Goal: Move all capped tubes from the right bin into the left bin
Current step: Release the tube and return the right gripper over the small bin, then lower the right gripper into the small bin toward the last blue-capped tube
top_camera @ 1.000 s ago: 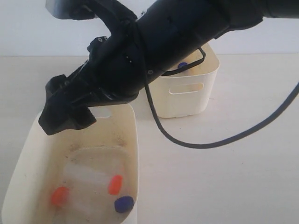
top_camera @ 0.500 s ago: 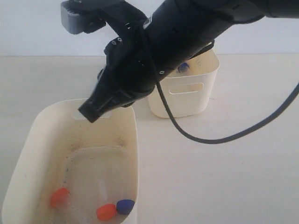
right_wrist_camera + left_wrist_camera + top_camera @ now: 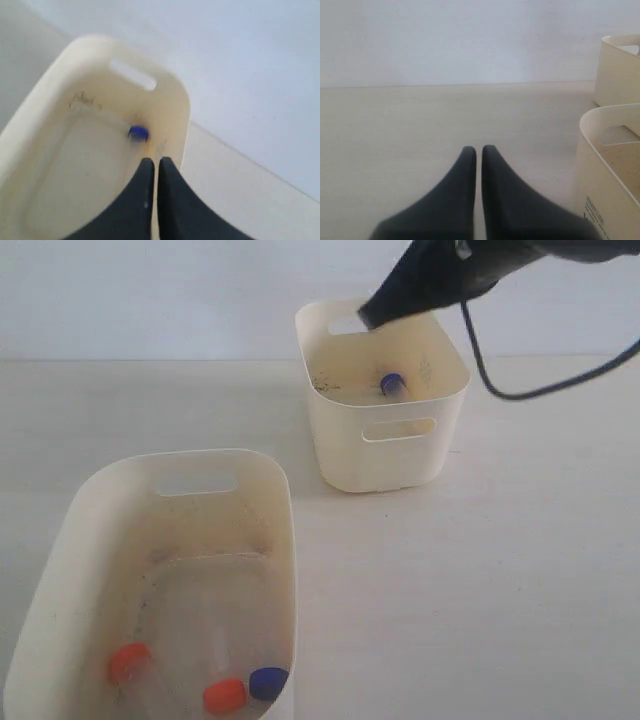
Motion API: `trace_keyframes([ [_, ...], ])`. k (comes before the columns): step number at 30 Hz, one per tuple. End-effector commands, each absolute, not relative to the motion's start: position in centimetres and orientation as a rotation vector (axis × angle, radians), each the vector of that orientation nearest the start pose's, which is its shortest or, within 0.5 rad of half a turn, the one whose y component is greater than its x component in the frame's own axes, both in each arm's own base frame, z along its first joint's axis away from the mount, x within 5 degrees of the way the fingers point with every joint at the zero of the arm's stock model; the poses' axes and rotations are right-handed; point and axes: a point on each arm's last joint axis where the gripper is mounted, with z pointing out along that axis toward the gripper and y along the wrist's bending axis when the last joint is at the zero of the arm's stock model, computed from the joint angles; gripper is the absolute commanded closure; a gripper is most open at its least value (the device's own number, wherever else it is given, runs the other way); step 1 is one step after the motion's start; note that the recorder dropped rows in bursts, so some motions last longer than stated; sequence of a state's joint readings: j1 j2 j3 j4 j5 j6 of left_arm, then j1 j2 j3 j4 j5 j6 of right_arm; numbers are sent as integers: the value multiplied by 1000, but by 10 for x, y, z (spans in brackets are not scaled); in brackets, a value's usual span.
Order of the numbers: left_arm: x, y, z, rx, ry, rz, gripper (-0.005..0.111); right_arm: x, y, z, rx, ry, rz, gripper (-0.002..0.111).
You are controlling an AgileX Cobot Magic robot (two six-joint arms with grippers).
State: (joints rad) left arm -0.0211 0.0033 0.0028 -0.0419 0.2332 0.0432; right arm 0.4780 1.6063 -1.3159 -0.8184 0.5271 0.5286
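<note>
**First voice:** Capped tubes [image 3: 224, 696]: found where?

**Second voice:** Split between the two cream bins. Three down at the near end of the left bin [image 3: 285, 540], the wide, long one. One orange-red cap [image 3: 130, 662] toward its left wall. A second orange-red cap [image 3: 224, 696] and a dark blue cap [image 3: 268, 682] just beside each other, close to its right wall. Clear bodies hard to make out against the pale floor.

**First voice:** And the fourth?

**Second voice:** Sat inside the right bin [image 3: 390, 455], the narrow, deep one, farther back on the table [image 3: 480, 590]. Only its dark blue cap [image 3: 392, 383] showed plainly, close to an inner wall. Upright or leaning: could not tell.

**First voice:** Right gripper?

**Second voice:** Hung above the right bin's far right rim, right gripper [image 3: 368, 318] tip pointing down toward the opening. In the right wrist view [image 3: 154, 161], black fingers [image 3: 145, 200] pressed together, only a hairline between them. Gripped nothing. Blue cap [image 3: 138, 132] lay beyond the tips, apart from them.

**First voice:** Left gripper?

**Second voice:** Left gripper [image 3: 476, 149] hovered over bare table. Fingers [image 3: 455, 190] closed to a thin slit, nothing held. Left bin [image 3: 600, 180] just beside it, right bin [image 3: 615, 70] beyond that.
</note>
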Motion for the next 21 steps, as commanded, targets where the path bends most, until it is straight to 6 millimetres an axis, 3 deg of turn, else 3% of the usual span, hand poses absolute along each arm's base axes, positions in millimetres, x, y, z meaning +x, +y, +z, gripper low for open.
trace_keyframes([
  [1, 55, -2, 192, 20, 1715, -26, 102, 374, 135, 342, -405, 1964, -166, 106],
  [5, 55, -2, 192, 20, 1715, -26, 102, 409, 141, 334, -493, 2025, -382, 106],
  [6, 55, -2, 192, 20, 1715, -26, 102, 430, 142, 326, -492, 2086, -497, 106],
  [9, 55, -2, 192, 20, 1715, -26, 102, 453, 145, 309, -474, 2194, -625, 106],
  [16, 55, -2, 192, 20, 1715, -26, 102, 479, 174, 261, -531, 2428, -378, 106],
  [21, 55, -2, 192, 20, 1715, -26, 102, 486, 176, 224, -473, 2538, -395, 106],
])
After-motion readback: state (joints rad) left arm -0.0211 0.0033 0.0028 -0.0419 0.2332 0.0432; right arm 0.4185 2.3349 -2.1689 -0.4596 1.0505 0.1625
